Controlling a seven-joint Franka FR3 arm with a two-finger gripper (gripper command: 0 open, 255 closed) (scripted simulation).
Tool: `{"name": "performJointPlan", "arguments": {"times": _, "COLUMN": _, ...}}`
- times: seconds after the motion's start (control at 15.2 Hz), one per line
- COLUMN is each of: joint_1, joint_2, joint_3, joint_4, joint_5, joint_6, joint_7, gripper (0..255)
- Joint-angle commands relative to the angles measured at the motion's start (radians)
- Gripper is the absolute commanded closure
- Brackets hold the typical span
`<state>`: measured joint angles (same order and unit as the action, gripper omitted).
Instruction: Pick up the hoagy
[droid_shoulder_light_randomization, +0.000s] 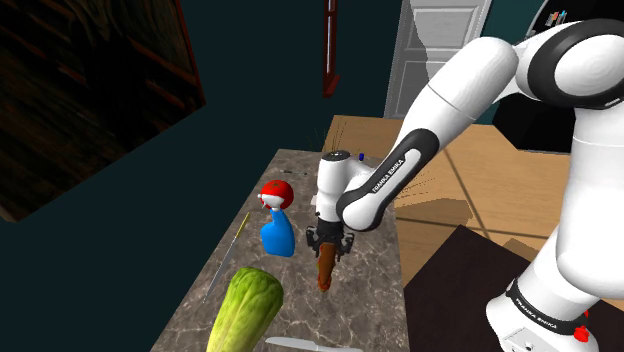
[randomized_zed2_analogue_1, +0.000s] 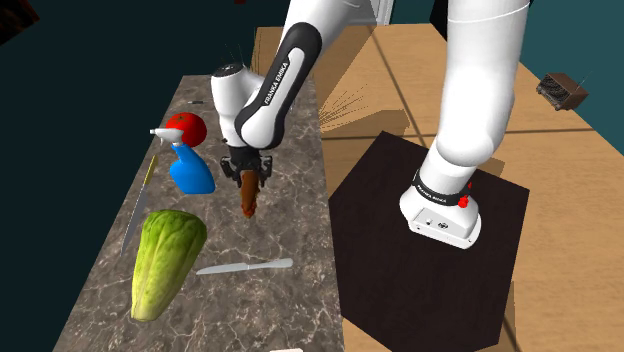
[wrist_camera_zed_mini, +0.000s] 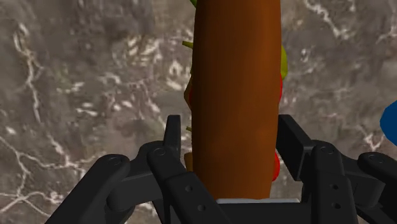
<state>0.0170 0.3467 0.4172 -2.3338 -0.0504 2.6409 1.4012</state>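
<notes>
Hoagy (wrist_camera_zed_mini: 235, 95) | clasped between jaws | level along marbled counter (droid_shoulder_light_randomization: 375, 300)

One camera sits beside the stand (droid_shoulder_light_randomization: 455, 268), looking down along the table (droid_shoulder_light_randomization: 365, 290). A second looks from higher up at the same stretch of table. The third rides the pincer (wrist_camera_zed_mini: 232, 127), close above the table's veined top.
</notes>
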Motion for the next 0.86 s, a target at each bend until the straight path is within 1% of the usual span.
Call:
{"name": "performJointPlan", "arguments": {"times": 0.0, "joint_1": -0.008, "joint_2": -0.023, "joint_3": 0.01, "joint_4": 0.0, "joint_5": 0.014, "joint_6": -0.022, "joint_7": -0.009, "gripper": 255}}
{"name": "performJointPlan", "arguments": {"times": 0.66, "joint_1": -0.042, "joint_2": -0.151, "joint_3": 0.053, "joint_4": 0.005, "joint_5": 0.093, "joint_6": -0.146, "joint_7": -0.053, "gripper": 255}}
{"name": "performJointPlan", "arguments": {"times": 0.79, "joint_1": -0.042, "joint_2": -0.153, "joint_3": 0.053, "joint_4": 0.005, "joint_5": 0.095, "joint_6": -0.148, "joint_7": -0.054, "gripper": 255}}
